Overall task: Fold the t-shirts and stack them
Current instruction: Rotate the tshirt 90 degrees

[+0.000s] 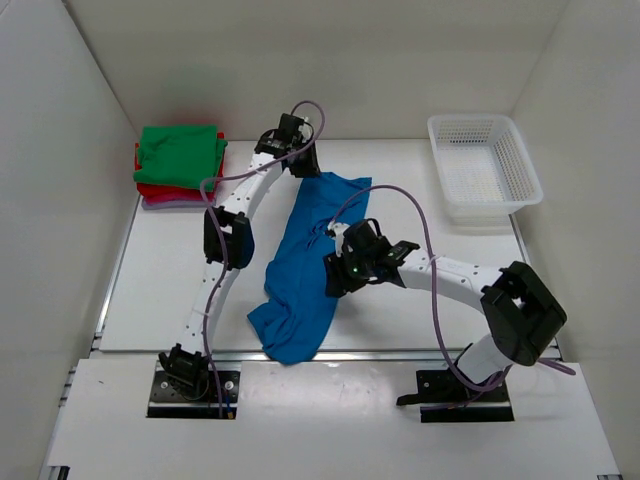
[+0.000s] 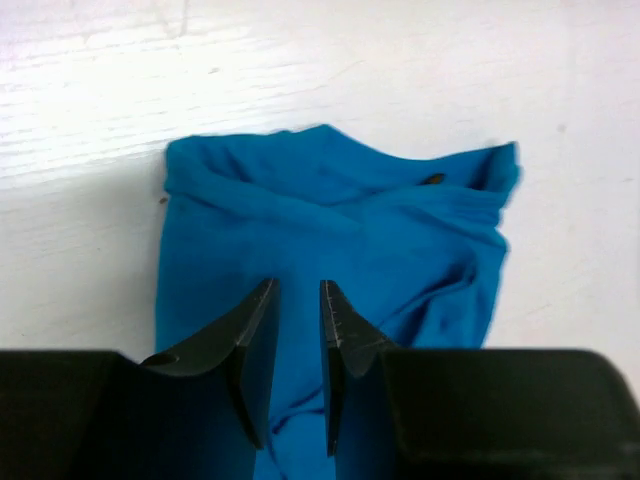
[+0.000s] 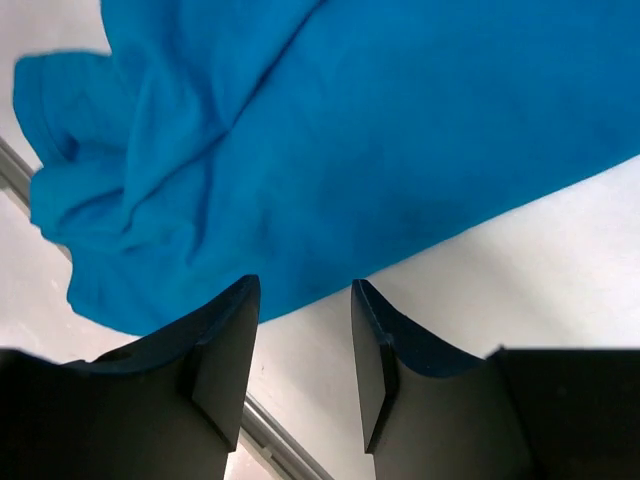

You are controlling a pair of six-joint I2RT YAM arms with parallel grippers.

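Observation:
A bright blue t-shirt point(image 1: 300, 262) lies crumpled in a long strip running from the table's far middle toward the front edge. My left gripper point(image 1: 308, 168) hangs over its far end; in the left wrist view the fingers point(image 2: 297, 290) stand a narrow gap apart above the blue cloth point(image 2: 340, 225), with nothing pinched between them. My right gripper point(image 1: 338, 272) is at the shirt's right edge; its jaws point(image 3: 305, 292) are open over bare table just short of the blue hem point(image 3: 350, 130). At the far left is a folded stack, green t-shirt point(image 1: 180, 152) over red point(image 1: 150, 190) over pink.
A white mesh basket point(image 1: 483, 165) stands at the far right of the table point(image 1: 160, 290). White walls close in the left, right and back. A metal rail point(image 3: 270, 440) runs along the table's front edge, close below the right fingers.

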